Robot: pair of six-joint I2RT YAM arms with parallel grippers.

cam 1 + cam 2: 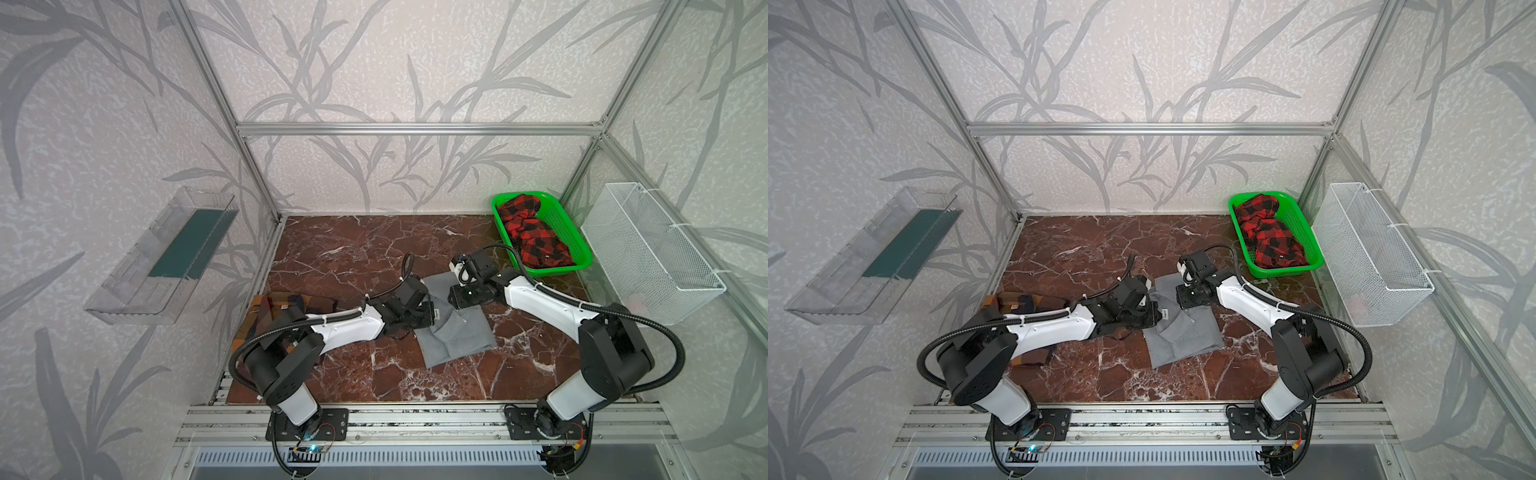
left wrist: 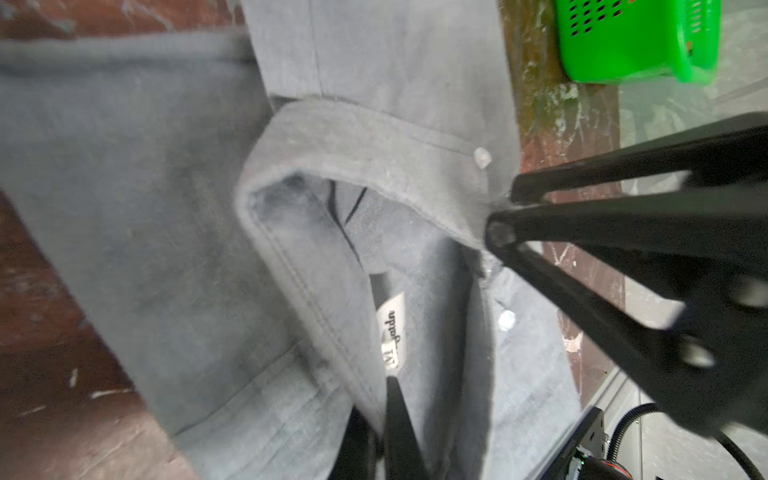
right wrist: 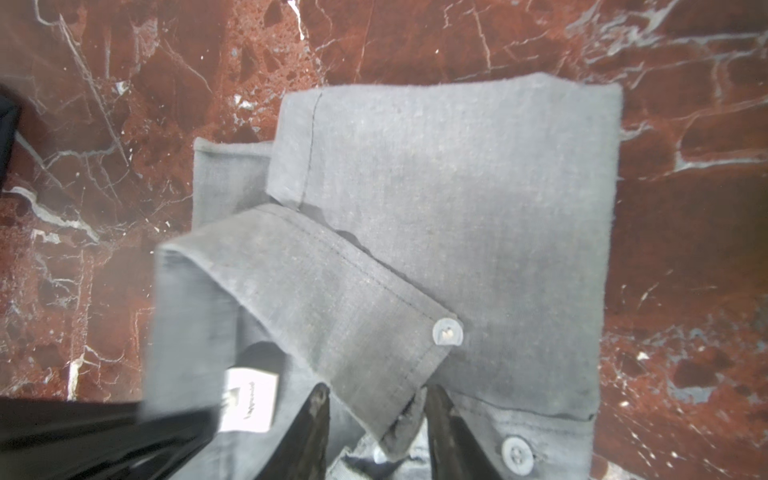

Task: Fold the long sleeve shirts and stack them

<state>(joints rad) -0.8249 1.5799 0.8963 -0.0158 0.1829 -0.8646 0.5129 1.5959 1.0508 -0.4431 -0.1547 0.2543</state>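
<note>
While the grey shirt (image 1: pixel 457 336) lies as a folded packet in the middle of the worktop (image 1: pixel 353 249), both arms act on its collar (image 3: pixel 332 299) only, so any lift from here would load the top layers alone. The left end effector (image 2: pixel 376 409) has its jaws pressed together on the collar fold beside the neck label (image 3: pixel 249 399). The right end effector (image 3: pixel 376 395) stands with one finger either side of the buttoned collar point. Whether it has hold of the cloth cannot be told.

Probable faults:
- Packet opens. Cause: raising by the collar, with the folded layers beneath not held.
- Collar point slips free. Cause: a narrow hold on thin cloth at the right jaws. The shirt would then hang from the left hold and skew.
- Packet twists. Cause: unequal travel of the two arms.
- Checked shirt (image 1: pixel 274 307) disturbed. It lies near, at the left edge of the worktop, partly beneath the left arm. Cause: a low sweep of that arm.

Count:
- Grey shirt: one.
- Checked shirt: one.
- Red and black plaid garment (image 1: pixel 536 241): one, heaped in the green basket (image 1: pixel 552 271).
- Green basket: one, far right corner.
- White wire basket (image 1: pixel 652 257): one, right wall.
- Clear tray (image 1: pixel 166 257): one, left wall.
- End effectors: two.
</note>
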